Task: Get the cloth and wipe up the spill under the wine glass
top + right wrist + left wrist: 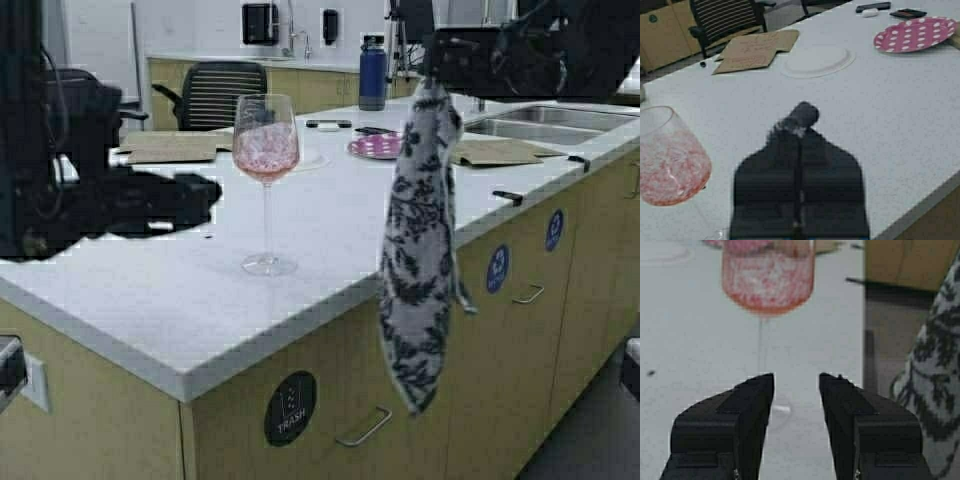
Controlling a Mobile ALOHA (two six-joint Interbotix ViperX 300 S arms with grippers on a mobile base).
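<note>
Your right gripper (432, 88) is pinched tight on the top of the cloth (417, 250), and it dangles straight down from the fingers, past the counter (180, 310) edge and in front of the cabinets. Your left gripper (796, 385) sits low over the counter with its fingers spread apart, nothing between them. The glass (266, 180) stands upright just ahead of that left gripper, foot on the counter, with the cloth off to its right.

Wine glass (266, 180) on counter (330, 240); cloth (418, 250) hangs right of it.
</note>
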